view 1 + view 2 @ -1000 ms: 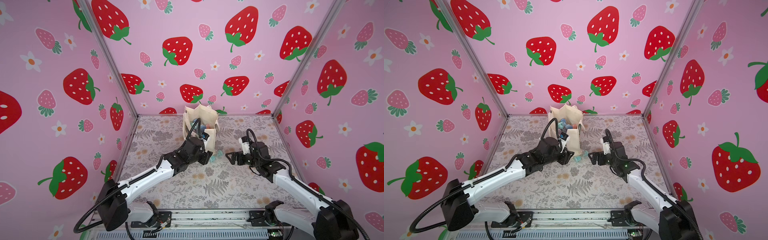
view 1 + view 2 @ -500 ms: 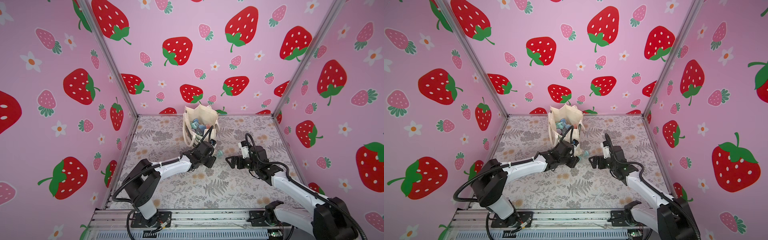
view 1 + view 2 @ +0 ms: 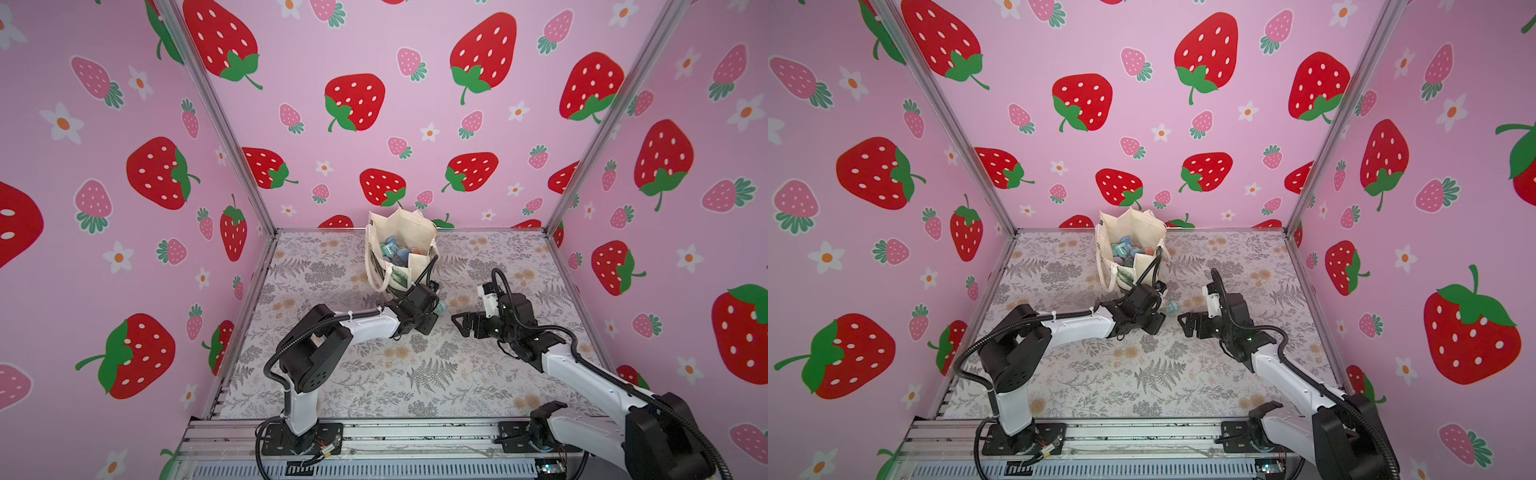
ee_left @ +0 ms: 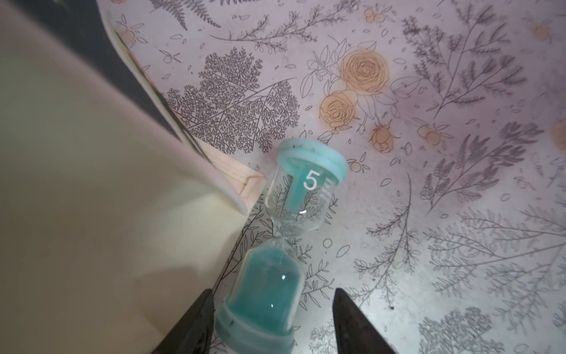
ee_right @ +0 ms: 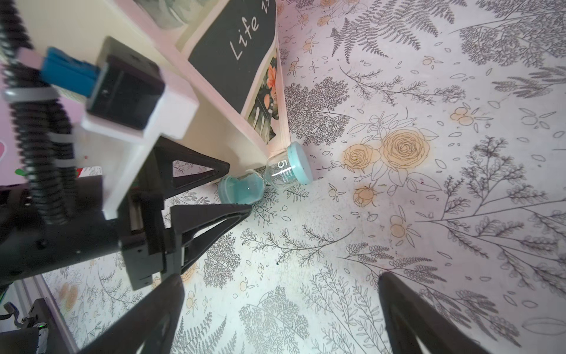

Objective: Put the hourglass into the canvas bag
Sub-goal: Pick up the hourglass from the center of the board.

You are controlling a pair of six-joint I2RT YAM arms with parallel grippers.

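The hourglass (image 4: 266,285) has teal caps, teal sand and a white "5", and lies on its side on the floral table. It rests against the bottom corner of the canvas bag (image 3: 401,232) (image 3: 1133,226), as the right wrist view shows (image 5: 266,180). My left gripper (image 4: 272,291) (image 5: 239,187) is open and low over the table. Its fingers straddle the sand-filled end, one close beside the cap and the other with a gap. The cream bag wall (image 4: 92,184) stands right beside it. My right gripper (image 5: 280,275) (image 3: 457,322) is open and holds nothing, a short way right of the hourglass.
The bag stands upright near the back wall with its mouth open and several blue and teal small items (image 3: 395,249) inside. A handle (image 3: 376,278) hangs down its front. Pink strawberry walls enclose the floral table (image 3: 415,374) on three sides.
My left arm has dropped from a raised pose to lie low along the table, its gripper still at the hourglass. My right gripper has shifted slightly. The hourglass has not moved.
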